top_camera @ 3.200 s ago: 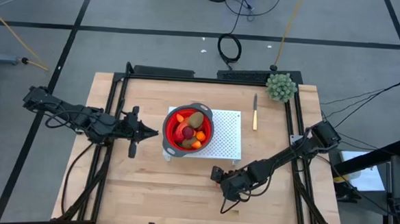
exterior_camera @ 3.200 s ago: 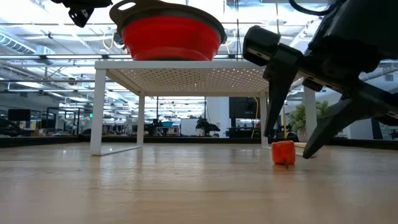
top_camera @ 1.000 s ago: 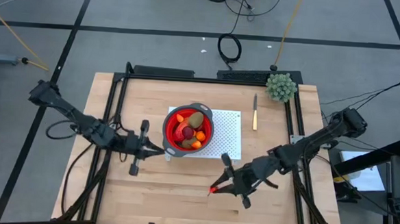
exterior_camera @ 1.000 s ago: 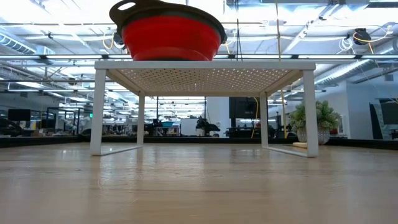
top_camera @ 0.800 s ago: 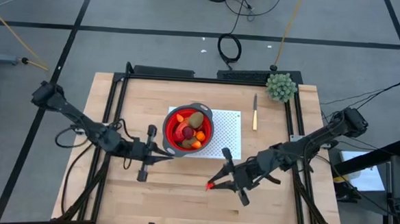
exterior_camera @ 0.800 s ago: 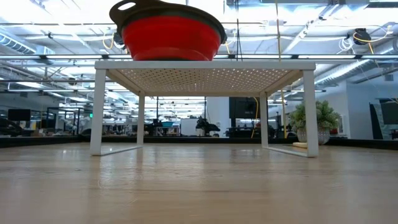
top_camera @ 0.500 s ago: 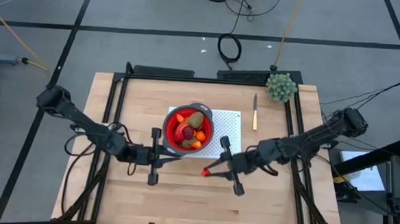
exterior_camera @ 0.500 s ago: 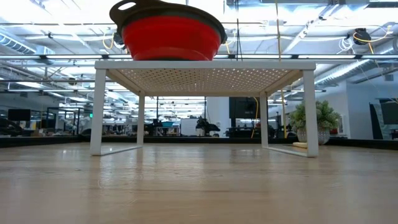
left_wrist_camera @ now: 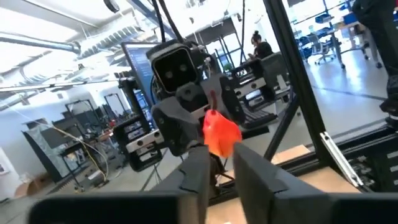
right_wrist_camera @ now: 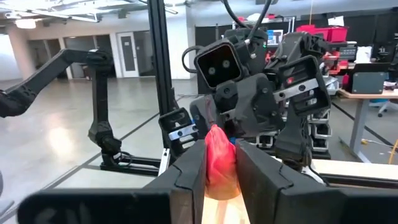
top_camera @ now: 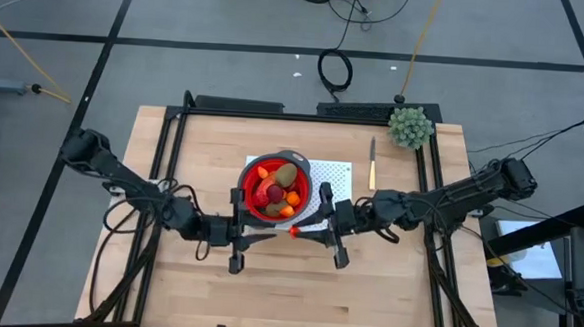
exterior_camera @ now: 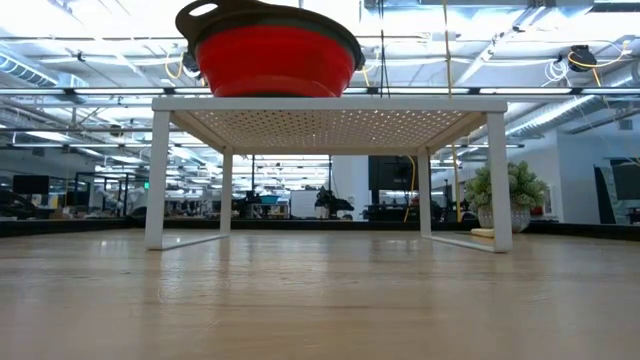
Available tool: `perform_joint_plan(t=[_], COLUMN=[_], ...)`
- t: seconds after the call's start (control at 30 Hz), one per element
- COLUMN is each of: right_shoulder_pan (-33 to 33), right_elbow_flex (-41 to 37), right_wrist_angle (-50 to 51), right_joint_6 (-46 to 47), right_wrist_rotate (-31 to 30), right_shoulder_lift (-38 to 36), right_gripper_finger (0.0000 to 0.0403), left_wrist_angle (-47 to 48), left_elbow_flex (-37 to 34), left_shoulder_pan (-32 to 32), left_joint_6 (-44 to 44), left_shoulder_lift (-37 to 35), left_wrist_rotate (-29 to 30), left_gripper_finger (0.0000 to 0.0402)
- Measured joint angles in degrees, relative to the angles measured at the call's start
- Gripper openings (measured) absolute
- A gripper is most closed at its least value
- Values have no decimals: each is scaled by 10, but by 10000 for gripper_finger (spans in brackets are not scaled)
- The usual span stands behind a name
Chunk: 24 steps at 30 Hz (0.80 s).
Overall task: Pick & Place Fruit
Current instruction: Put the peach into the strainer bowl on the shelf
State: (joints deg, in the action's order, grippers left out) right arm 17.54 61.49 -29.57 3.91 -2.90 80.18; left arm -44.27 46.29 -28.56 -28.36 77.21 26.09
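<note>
Pretty clearly a robotics lab in a big open industrial hall. Grey floor (top_camera: 229,20) marked with black tape lines, loose cables (top_camera: 337,66) at 12 o'clock of the table (top_camera: 265,292), exposed ceiling ducts and strip lights, rows of desks with monitors (exterior_camera: 385,170), plus another robot arm (right_wrist_camera: 93,93) on a stand.

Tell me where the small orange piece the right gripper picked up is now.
In the high view the orange piece is pinched in the right gripper, nose to nose with the left gripper, just in front of the red bowl.
</note>
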Motion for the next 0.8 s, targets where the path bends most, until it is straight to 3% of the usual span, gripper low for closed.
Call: perform_joint_plan(t=[0.27,0.43,0.6,0.8], right_shoulder_pan=[0,0,0,0], right_elbow_flex=[0,0,0,0], right_wrist_angle=[13,9,4,1], right_joint_6=[-29,-31,-34,-44], right_wrist_rotate=[0,0,0,0], right_shoulder_lift=[0,5,22,39], right_gripper_finger=[73,73,73,73], left_wrist_angle=[25,24,22,25], left_elbow_flex=[32,38,38,38], left_shoulder_pan=[9,16,25,30], left_joint_6=[19,46,77,95], left_shoulder_lift=[22,22,22,25], left_wrist_rotate=[-10,-11,-24,-44], left_gripper_finger=[197,253,273,259])
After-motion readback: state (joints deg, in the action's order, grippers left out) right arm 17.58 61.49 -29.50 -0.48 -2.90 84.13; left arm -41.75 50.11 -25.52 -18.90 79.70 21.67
